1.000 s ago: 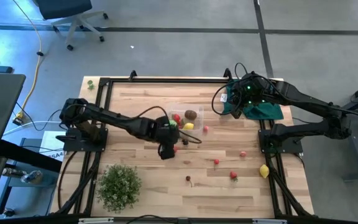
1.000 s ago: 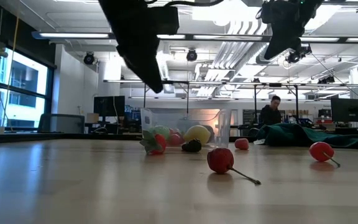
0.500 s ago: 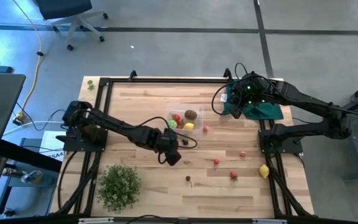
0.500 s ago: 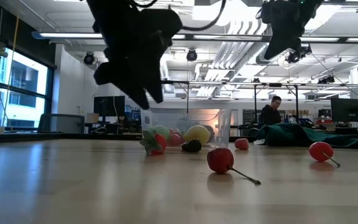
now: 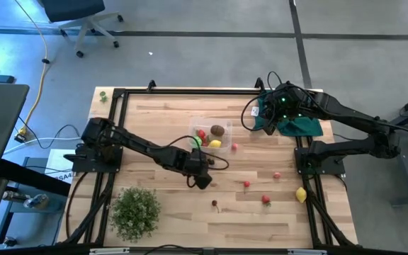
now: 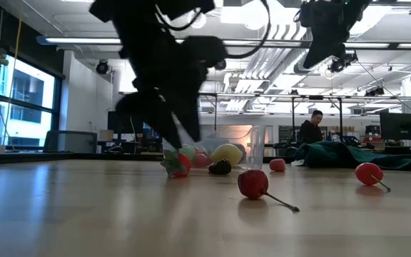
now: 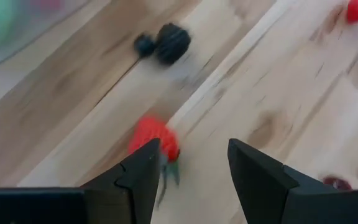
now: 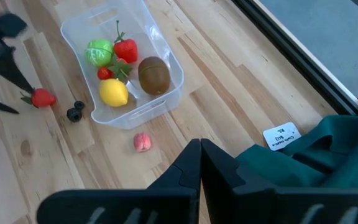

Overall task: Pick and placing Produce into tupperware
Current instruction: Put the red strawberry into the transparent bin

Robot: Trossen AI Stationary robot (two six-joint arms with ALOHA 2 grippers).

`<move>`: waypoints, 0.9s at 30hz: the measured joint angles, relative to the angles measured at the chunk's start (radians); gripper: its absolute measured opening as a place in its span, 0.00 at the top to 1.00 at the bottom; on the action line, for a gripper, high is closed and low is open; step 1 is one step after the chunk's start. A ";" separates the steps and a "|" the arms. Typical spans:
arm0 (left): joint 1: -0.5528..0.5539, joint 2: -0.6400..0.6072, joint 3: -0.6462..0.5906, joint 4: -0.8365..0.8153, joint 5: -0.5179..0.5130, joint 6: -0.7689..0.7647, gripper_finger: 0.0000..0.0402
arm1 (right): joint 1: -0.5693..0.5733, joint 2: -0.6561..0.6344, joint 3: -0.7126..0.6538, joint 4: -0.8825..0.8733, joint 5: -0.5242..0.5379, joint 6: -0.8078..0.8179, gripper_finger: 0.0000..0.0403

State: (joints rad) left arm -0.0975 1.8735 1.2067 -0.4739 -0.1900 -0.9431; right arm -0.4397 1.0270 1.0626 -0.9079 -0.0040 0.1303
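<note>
Lowered and shifted toward the table's near edge since earlier, the left gripper [image 5: 202, 177] hovers, fingers apart, over a small red strawberry [image 7: 154, 138] just near the clear rectangular plastic tupperware [image 5: 212, 134]; right gripper [image 5: 275, 106] shut.

A light wooden slatted table top [image 5: 161, 120] is lying inside a black metal frame [image 5: 116, 113]. A bushy green artificial plant [image 5: 134, 210] is sitting at the table's near left corner. A crumpled dark green cloth [image 5: 299, 126] is lying at the far right corner, with a small white printed label [image 8: 280, 134] resting on the wood just beside it. Beyond the table, a black office chair on castors [image 5: 76, 15] is standing on the grey floor, and a yellow cable [image 5: 40, 67] is trailing across that floor. In the low view, a person [image 6: 311, 129] is sitting far back in the room, among desks and monitors.
</note>
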 joint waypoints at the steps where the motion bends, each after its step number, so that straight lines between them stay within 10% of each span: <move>1: 0.000 0.002 -0.002 -0.013 -0.005 0.005 0.56 | 0.000 -0.001 0.000 0.002 0.001 0.000 1.00; 17: 0.012 -0.001 -0.003 -0.048 -0.011 0.112 0.56 | 0.000 0.000 0.000 0.004 0.000 0.000 1.00; 27: 0.013 -0.001 -0.003 0.021 0.077 0.539 0.56 | 0.000 0.000 0.000 0.004 0.000 0.000 1.00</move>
State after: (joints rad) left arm -0.0845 1.8721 1.2034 -0.4525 -0.1126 -0.4038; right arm -0.4397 1.0271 1.0626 -0.9039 -0.0036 0.1303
